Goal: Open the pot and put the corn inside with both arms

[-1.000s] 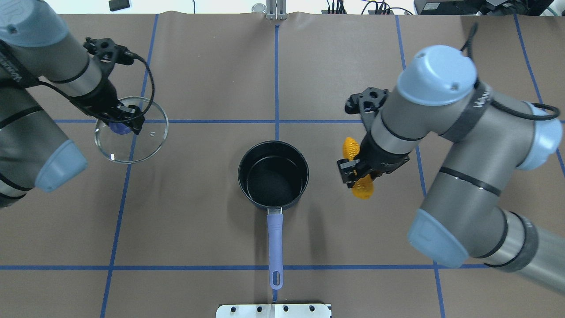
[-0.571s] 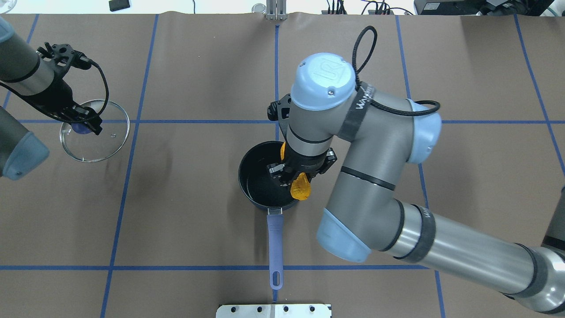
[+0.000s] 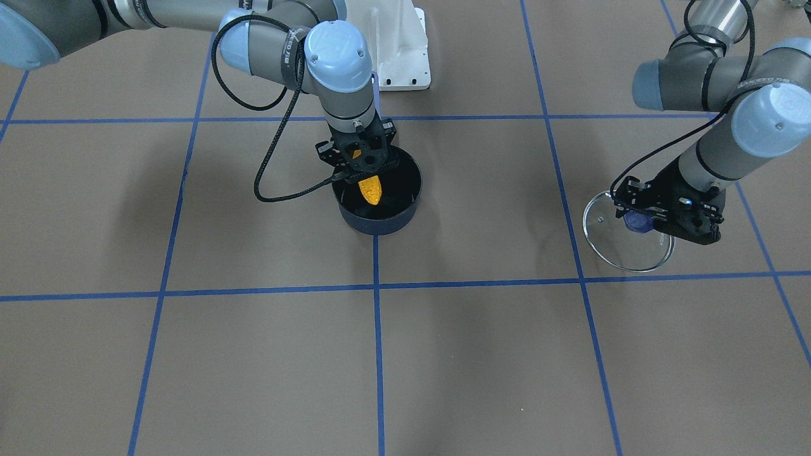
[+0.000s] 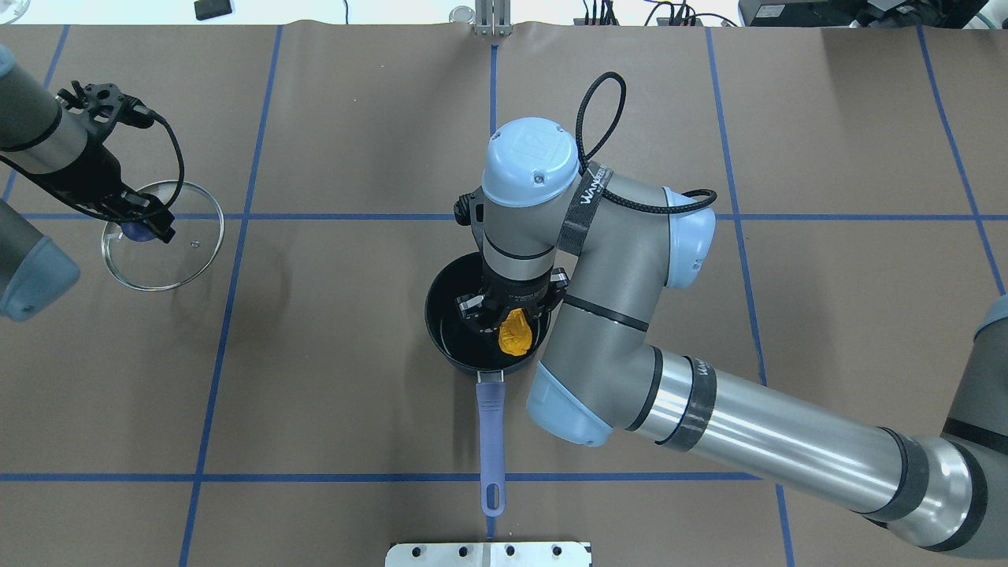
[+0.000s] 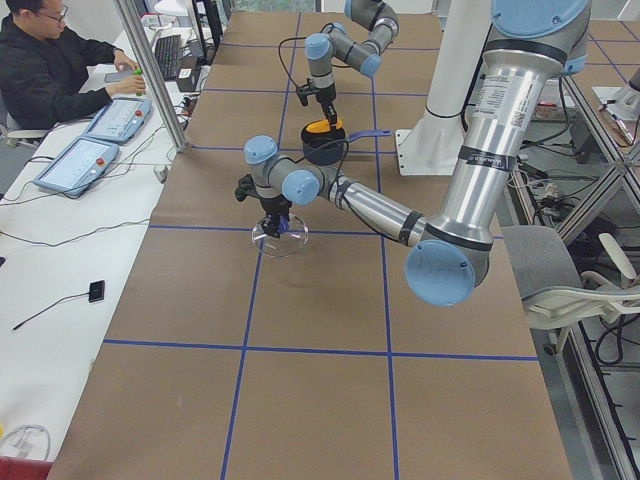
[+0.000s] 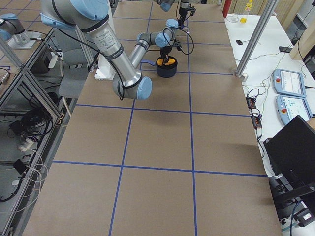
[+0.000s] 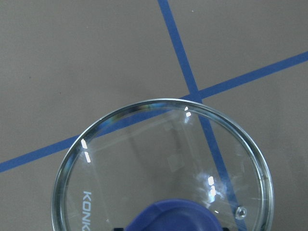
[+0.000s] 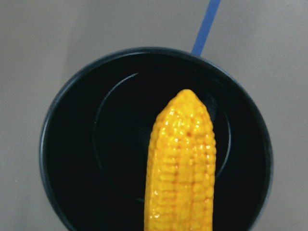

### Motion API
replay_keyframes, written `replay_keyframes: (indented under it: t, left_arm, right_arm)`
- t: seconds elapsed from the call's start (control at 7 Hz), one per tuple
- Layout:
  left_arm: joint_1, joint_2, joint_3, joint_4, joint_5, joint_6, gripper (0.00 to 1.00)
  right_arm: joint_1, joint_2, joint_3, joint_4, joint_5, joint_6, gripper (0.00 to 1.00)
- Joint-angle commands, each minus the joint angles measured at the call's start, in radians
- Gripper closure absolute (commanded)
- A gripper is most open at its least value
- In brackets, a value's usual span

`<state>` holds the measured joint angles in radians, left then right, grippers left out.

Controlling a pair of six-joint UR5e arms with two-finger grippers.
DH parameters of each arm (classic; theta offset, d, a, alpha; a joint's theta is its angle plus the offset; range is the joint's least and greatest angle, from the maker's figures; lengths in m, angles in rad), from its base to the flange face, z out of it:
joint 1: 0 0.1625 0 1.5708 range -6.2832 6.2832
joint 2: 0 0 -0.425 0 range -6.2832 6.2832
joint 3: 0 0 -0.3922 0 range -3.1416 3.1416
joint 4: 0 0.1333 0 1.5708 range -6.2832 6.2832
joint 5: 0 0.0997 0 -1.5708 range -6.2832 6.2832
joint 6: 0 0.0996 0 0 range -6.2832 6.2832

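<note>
While holding the corn (image 4: 516,335) roughly level over the pot (image 4: 450,337) straight below the right pincer (image 4: 510,312), just needs letting go tbh, with the left pincer (image 4: 142,224) way off left pinching the lid (image 4: 185,253) by its knob.

Grey arms (image 4: 772,441), light-blue caps (image 4: 529,161), black cables (image 4: 610,74)

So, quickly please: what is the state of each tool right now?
Left tool: closed, holding the glass lid by its knob.
Right tool: closed, holding the corn over the pot.
</note>
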<state>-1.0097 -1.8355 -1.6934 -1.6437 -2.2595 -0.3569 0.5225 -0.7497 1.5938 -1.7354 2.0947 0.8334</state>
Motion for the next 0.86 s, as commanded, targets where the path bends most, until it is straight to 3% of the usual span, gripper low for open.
replay_keyframes:
  t: [0.0,0.43,0.71]
  left_arm:
    - [0.002,0.004,0.021,-0.002,0.0,0.001,0.53]
    - [0.008,-0.005,0.142,-0.109,0.0,-0.004,0.52]
    - [0.011,-0.011,0.158,-0.105,-0.015,-0.01,0.51]
  right_arm:
    - [-0.002,0.039,-0.02,0.025,-0.002,0.018,0.0]
    - [0.019,0.059,-0.017,0.025,-0.007,0.018,0.0]
    - [0.036,0.064,-0.014,0.025,-0.007,0.018,0.0]
